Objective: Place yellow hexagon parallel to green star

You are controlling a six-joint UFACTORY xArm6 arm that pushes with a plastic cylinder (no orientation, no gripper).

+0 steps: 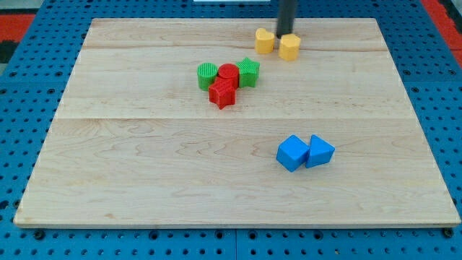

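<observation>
The yellow hexagon (pixel 289 48) sits near the view's top, right of centre, on the wooden board (pixel 144 173). My tip (pixel 286 34) stands just behind it, touching or almost touching its top edge. A yellow heart-like block (pixel 264 41) lies just left of the hexagon. The green star (pixel 248 71) lies below and left of the hexagon, at the right end of a cluster.
The cluster also holds a green round block (pixel 207 74), a red cylinder (pixel 228 72) and a red star (pixel 223 93). Two blue blocks (pixel 292 153) (pixel 319 151) lie side by side at the lower right. A blue pegboard (pixel 22 108) surrounds the board.
</observation>
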